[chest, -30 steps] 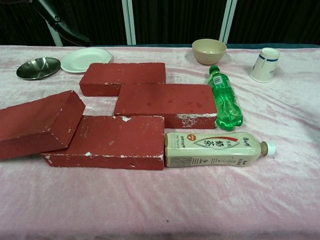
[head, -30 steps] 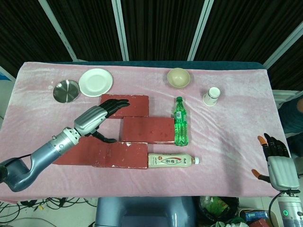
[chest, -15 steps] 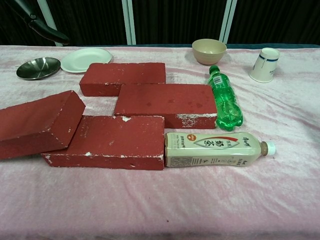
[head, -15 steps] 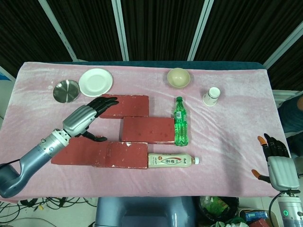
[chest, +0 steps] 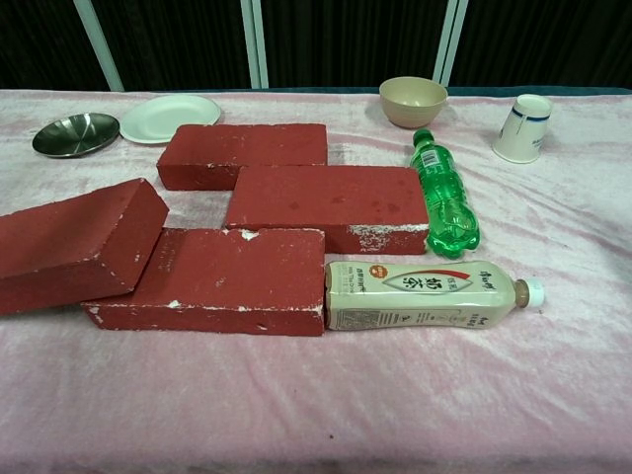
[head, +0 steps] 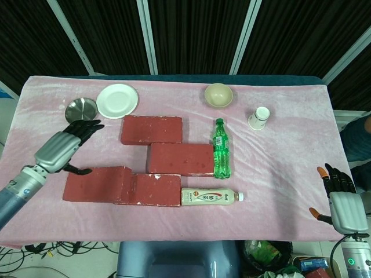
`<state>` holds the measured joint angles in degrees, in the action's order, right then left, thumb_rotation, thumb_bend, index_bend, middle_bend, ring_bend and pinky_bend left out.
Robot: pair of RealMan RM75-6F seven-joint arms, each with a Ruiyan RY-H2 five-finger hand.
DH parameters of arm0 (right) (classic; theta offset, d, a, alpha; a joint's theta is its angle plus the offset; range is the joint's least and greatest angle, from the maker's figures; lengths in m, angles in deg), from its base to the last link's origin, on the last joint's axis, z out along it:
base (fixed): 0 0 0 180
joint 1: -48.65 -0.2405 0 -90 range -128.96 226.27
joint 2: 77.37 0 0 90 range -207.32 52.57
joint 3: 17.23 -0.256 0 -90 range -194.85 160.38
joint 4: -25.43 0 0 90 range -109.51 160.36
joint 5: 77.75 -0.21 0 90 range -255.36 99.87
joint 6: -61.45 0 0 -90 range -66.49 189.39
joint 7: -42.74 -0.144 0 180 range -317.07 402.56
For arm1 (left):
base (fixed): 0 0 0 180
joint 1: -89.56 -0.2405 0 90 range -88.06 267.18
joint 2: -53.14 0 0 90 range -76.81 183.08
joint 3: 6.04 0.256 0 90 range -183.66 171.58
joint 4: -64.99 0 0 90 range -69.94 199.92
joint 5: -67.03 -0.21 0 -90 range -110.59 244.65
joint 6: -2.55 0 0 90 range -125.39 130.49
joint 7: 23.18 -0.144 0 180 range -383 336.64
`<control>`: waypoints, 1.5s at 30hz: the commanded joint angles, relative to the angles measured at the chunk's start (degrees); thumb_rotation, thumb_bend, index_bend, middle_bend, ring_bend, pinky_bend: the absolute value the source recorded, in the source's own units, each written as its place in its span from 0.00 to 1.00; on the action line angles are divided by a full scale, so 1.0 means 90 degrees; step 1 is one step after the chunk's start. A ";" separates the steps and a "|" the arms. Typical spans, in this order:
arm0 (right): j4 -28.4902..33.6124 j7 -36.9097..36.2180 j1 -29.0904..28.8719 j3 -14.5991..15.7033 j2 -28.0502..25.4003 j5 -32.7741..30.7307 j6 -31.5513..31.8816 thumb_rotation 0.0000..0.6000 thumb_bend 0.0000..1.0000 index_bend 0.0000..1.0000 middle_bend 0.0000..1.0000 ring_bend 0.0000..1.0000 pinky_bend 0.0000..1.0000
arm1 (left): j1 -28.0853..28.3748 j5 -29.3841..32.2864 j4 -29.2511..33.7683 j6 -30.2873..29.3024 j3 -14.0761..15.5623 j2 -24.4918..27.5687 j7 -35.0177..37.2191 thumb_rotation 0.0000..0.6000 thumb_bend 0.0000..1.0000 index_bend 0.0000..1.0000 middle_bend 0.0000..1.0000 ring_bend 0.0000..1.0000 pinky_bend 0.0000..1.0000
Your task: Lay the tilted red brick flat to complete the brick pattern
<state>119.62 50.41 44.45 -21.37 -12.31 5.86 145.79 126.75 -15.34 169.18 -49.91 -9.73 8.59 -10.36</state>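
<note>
**Tilted brick leans on its neighbour at the pattern's 9 o'clock end**

Head view: the tilted brick (head: 97, 183) runs lengthwise from 9 to 3 o'clock, its 3 o'clock end propped on the front flat brick (head: 155, 189). It is dull red with chipped whitish edges. 2 more flat bricks sit toward 12 o'clock. The left hand (head: 62, 149) hovers at the tilted brick's 11 o'clock, fingers apart, holding nothing. The right hand (head: 342, 204) waits at 4 o'clock, fingers spread, empty.

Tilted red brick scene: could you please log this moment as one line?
tilted red brick: propped on flat brick, not laid | left hand: open, off brick | right hand: idle
</note>
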 commanded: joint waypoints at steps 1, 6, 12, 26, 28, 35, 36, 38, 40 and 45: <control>0.0000 0.0017 0.0003 0.0001 0.0006 0.0013 0.0015 1.00 0.04 0.00 0.00 0.00 0.08 | -0.0428 0.0216 0.0168 0.0101 0.0411 0.0395 -0.0341 1.00 0.08 0.00 0.00 0.00 0.00; -0.0001 0.0036 0.0006 0.0000 0.0017 0.0024 0.0032 1.00 0.04 0.00 0.00 0.00 0.08 | -0.0766 0.0101 -0.0238 0.0010 0.0682 0.0149 -0.0397 1.00 0.08 0.00 0.00 0.00 0.00; -0.0012 0.0032 0.0009 -0.0009 0.0009 0.0025 0.0047 1.00 0.04 0.00 0.00 0.00 0.08 | -0.0953 -0.0132 -0.0724 -0.0085 0.0791 -0.0378 -0.0186 1.00 0.02 0.00 0.00 0.00 0.00; -0.0008 0.0066 0.0003 0.0004 -0.0016 0.0034 0.0023 1.00 0.04 0.00 0.00 0.00 0.08 | -0.0695 -0.0704 -0.1208 0.0294 0.0851 -0.0957 0.0638 1.00 0.02 0.00 0.00 0.00 0.00; -0.0010 0.0072 0.0000 0.0007 -0.0017 0.0042 0.0019 1.00 0.04 0.00 0.00 0.00 0.08 | -0.0673 -0.0694 -0.1233 0.0371 0.0867 -0.1035 0.0660 1.00 0.02 0.00 0.00 0.00 0.00; 0.0000 0.0063 0.0000 0.0000 -0.0027 0.0017 0.0006 1.00 0.04 0.00 0.00 0.00 0.08 | -0.0640 -0.0651 -0.1425 0.0448 0.0853 -0.1303 0.0508 1.00 0.02 0.00 0.00 0.00 0.00; 0.0001 0.0063 -0.0001 -0.0001 -0.0027 0.0015 0.0005 1.00 0.04 0.00 0.00 0.00 0.08 | -0.0636 -0.0641 -0.1450 0.0455 0.0849 -0.1354 0.0469 1.00 0.01 0.00 0.00 0.00 0.00; 0.0005 0.0063 -0.0003 -0.0001 -0.0026 0.0024 0.0008 1.00 0.04 0.00 0.00 0.00 0.08 | -0.0623 -0.0644 -0.1475 0.0490 0.0860 -0.1440 0.0419 1.00 0.00 0.00 0.00 0.00 0.00; -0.0002 0.0090 -0.0007 0.0004 -0.0023 0.0043 0.0012 1.00 0.04 0.00 0.00 0.00 0.08 | -0.0618 -0.0638 -0.1505 0.0501 0.0864 -0.1510 0.0357 1.00 0.00 0.00 0.00 0.00 0.00; -0.0003 0.0103 -0.0013 0.0015 -0.0019 0.0046 -0.0009 1.00 0.04 0.00 0.00 0.00 0.08 | -0.0626 -0.0502 -0.1645 0.0497 0.0812 -0.1698 0.0185 1.00 0.00 0.00 0.00 0.00 0.00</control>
<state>119.59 51.34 44.34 -21.23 -12.47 6.27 145.71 121.12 -20.16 154.64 -45.50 -2.28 -6.37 -8.50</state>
